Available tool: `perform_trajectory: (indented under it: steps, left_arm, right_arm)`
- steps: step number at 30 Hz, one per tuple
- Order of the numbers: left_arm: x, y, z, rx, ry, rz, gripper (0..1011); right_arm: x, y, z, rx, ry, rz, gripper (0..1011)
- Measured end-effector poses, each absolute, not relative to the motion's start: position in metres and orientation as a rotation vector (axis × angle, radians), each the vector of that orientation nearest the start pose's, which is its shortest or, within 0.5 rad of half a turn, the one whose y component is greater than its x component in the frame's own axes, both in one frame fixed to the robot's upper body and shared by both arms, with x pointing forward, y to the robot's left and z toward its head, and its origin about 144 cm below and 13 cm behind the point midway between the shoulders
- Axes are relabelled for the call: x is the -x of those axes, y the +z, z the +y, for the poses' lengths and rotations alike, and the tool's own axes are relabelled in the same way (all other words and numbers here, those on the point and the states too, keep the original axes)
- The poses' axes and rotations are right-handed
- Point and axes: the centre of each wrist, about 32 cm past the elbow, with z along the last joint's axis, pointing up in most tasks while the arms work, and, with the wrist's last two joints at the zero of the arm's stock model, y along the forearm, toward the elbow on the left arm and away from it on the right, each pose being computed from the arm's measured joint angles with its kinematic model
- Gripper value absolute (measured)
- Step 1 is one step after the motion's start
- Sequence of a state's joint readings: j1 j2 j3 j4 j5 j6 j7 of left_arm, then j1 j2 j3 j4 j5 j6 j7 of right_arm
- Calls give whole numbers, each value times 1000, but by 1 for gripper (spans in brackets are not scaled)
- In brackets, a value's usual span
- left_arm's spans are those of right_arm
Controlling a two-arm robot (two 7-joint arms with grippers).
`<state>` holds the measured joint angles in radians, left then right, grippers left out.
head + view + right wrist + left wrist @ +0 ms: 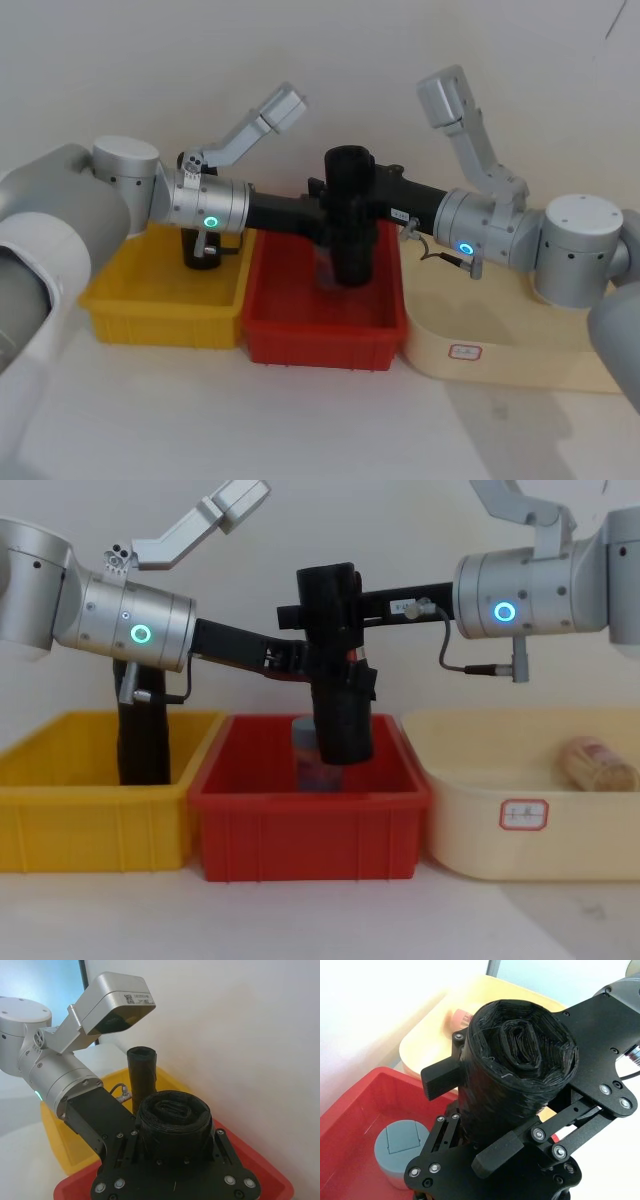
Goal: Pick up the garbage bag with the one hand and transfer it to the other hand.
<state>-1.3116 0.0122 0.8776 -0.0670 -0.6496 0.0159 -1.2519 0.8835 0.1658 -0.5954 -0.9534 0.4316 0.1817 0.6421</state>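
You see the garbage bag [336,665] held upright above the red bin [310,825], caught between both arms at once. The left gripper [318,670] clamps it from the robot's left about mid-height, and the right gripper [322,610] closes on it nearer the top. In the left wrist view the fingers [496,1154] press against the roll's sides, with the other gripper's black plate behind it.

Little writing reads clearly: the cream tub [520,825] carries a small red-outlined label [525,814], its text too small to make out, and the left arm's camera housing [116,999] bears a QR sticker with illegible print.

A second black roll [142,728] stands in the yellow bin [95,825], its upper part cut off by the left arm in the chest view. A grey-lidded jar [400,1149] sits in the red bin beneath the bag, mostly hidden in the chest view. A brownish object [595,763] lies in the cream tub, possibly a jar on its side.
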Motion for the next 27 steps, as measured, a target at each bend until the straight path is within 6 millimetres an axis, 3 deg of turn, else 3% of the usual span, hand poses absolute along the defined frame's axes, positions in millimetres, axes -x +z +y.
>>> perform_trajectory:
  steps: [15,18,27]
  left_arm:
    - [-723,1299,218,-257,255,189,404]
    - [-723,1299,218,-257,255,189,448]
    - [-723,1299,218,-257,255,189,714]
  right_arm:
    - [-656,1292,-161,138,-579,-16,509]
    - [-656,1292,-161,138,-579,-16,507]
    - [-656,1292,-161,139,-578,-17,507]
